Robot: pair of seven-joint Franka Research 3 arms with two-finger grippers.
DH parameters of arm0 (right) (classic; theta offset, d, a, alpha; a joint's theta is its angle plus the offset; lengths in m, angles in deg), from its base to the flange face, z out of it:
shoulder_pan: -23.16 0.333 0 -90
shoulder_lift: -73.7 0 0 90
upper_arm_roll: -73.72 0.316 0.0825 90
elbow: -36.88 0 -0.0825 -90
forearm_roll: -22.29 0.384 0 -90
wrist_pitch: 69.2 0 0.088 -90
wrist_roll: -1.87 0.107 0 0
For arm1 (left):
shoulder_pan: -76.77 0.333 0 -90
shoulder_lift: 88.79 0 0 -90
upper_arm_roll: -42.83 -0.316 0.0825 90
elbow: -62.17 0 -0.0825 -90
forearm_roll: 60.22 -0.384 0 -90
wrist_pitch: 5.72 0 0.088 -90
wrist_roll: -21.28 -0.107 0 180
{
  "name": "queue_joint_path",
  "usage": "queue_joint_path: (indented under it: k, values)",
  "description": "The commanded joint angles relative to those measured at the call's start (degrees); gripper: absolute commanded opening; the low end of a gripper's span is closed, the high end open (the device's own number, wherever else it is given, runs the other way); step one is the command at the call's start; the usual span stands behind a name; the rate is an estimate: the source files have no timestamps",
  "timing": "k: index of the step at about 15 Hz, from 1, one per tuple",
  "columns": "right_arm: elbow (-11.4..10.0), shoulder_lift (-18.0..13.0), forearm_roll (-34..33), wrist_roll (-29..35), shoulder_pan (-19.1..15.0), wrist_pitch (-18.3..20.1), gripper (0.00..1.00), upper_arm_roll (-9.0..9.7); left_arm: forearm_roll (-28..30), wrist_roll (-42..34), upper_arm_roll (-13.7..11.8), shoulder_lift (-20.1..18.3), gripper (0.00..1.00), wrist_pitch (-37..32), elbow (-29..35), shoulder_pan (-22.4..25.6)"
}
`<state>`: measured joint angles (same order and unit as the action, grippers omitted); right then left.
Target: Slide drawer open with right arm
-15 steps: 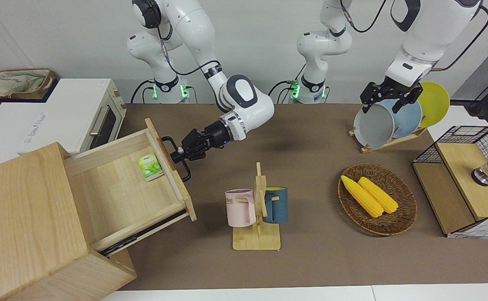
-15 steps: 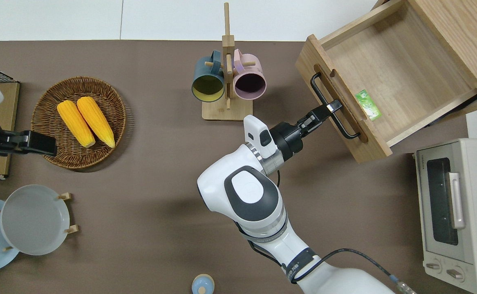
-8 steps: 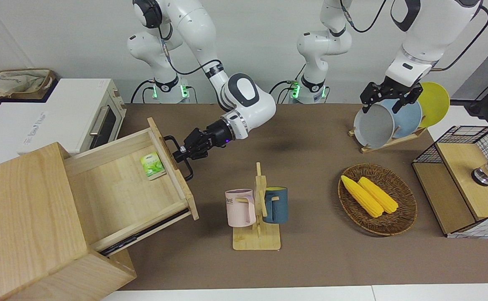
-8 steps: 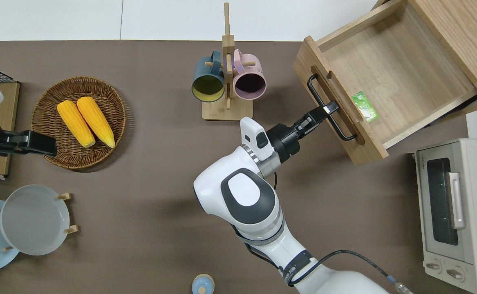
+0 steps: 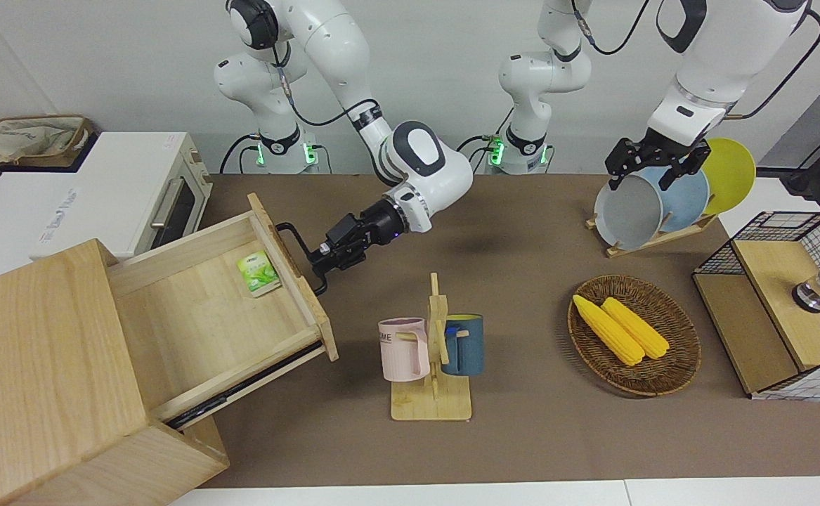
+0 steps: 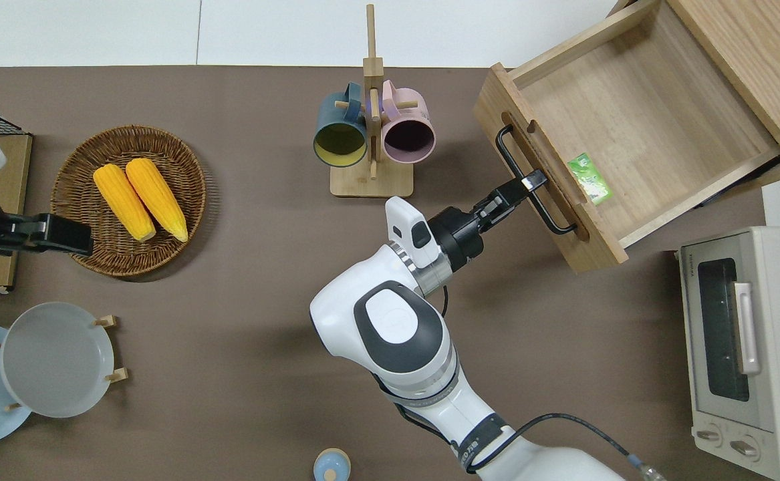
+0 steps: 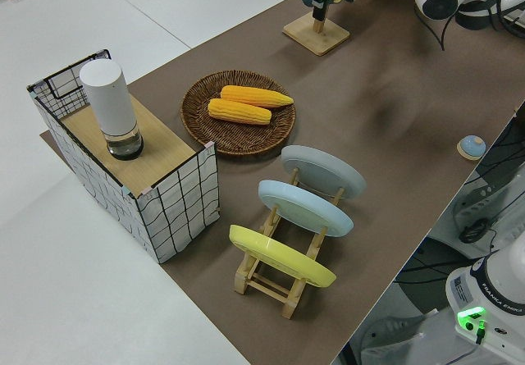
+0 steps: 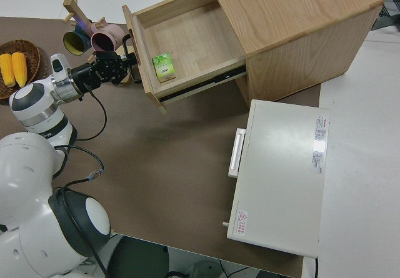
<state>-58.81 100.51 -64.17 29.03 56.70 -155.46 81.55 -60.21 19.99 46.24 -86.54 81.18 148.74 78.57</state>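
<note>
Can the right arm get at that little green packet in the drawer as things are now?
Probably not yet: the right gripper is still opening at the handle. Otherwise the way looks free, since the green packet lies uncovered in the open drawer, just inside its front.

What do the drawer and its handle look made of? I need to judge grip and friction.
The drawer looks like pale, unpainted wood with visible grain and a matte finish. Its bar handle looks like black metal, thin and smooth, though coated plastic can't be ruled out.
</note>
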Motion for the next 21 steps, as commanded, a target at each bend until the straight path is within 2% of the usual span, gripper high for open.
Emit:
queue_joint_path:
  k: [1, 8, 9, 13, 17, 18, 19, 21]
  values:
    - [1.82, 1.31, -0.1, -1.68, 0.11, -0.49, 0.983, 0.08, -0.98, -0.56, 0.37, 0.65, 0.99, -1.13, -1.4, 0.22]
    - [2.0, 1.14, 0.07, -2.03, 0.12, -0.31, 0.983, 0.26, -0.98, -0.56, 0.37, 0.65, 0.99, -1.13, -1.49, 0.22]
    - [2.09, 0.96, 1.03, -2.2, 0.12, 0.38, 0.983, 0.87, -0.98, -0.56, 0.37, 0.65, 0.99, -1.13, -1.49, 0.22]
    - [8.84, 0.44, 13.13, -2.29, 1.61, 1.88, 0.983, 1.58, -0.98, -0.56, 0.37, 0.65, 0.99, -1.13, -1.49, 0.22]
    - [12.8, -2.19, 24.39, -2.73, 0.91, 1.71, 0.983, 1.66, -0.98, -0.56, 0.37, 0.65, 0.99, -1.13, -1.4, 0.22]
    - [14.46, -3.33, 29.2, -2.82, 0.04, 1.36, 0.983, 1.66, -0.98, -0.56, 0.37, 0.65, 0.99, -1.13, -1.49, 0.22]
    - [15.26, -4.91, 33.51, -3.34, -1.36, 1.01, 0.983, 1.66, -0.98, -0.56, 0.37, 0.65, 0.99, -1.13, -1.49, 0.22]
    - [15.62, -9.47, 43.52, -4.57, -4.87, -1.01, 0.983, 1.66, -0.98, -0.56, 0.37, 0.65, 0.99, -1.13, -1.49, 0.22]
